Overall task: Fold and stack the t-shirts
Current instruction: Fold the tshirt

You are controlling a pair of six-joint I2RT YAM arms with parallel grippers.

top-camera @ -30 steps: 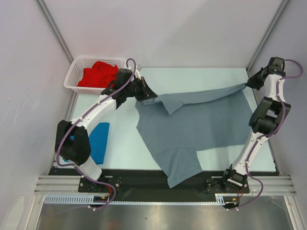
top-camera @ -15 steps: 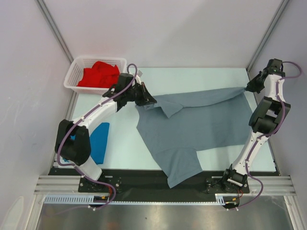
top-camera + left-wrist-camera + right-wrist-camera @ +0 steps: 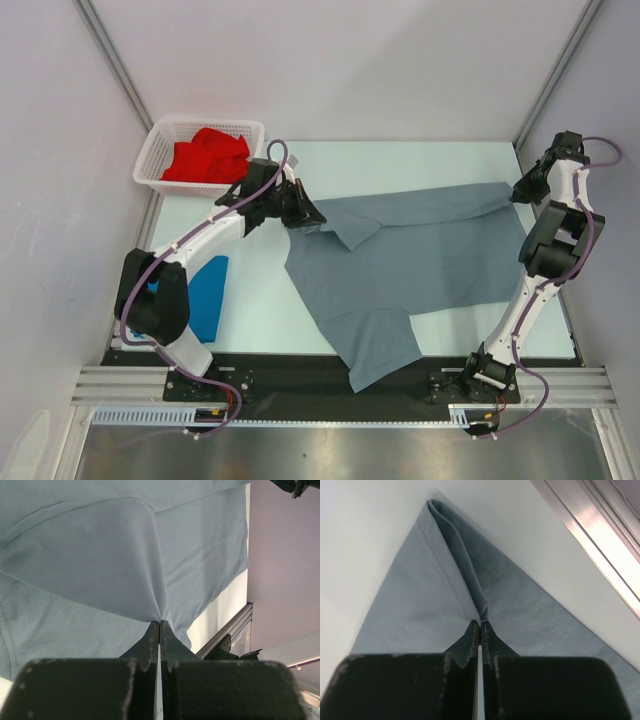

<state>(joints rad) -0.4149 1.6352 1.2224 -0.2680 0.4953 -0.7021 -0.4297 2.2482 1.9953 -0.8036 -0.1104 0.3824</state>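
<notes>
Left hand [image 3: 160,623] pinched tight on a fold of the slate grey cloth t-shirt [image 3: 400,260]. Right hand [image 3: 481,624] likewise clamped on its far right corner. Shirt lies spread across the pale counter [image 3: 260,310], overhanging the near edge.

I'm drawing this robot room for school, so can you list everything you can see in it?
grey t-shirt: one, slate grey, spread across the middle of the table, one end past the near edge
red t-shirt: one, red, bunched in the basket
blue t-shirt: one, bright blue, near left of the table
basket: one, white mesh, far left corner
table: one, pale
left end effector: one, black, shut on the grey t-shirt
right end effector: one, black, shut on the grey t-shirt's far right corner
</notes>
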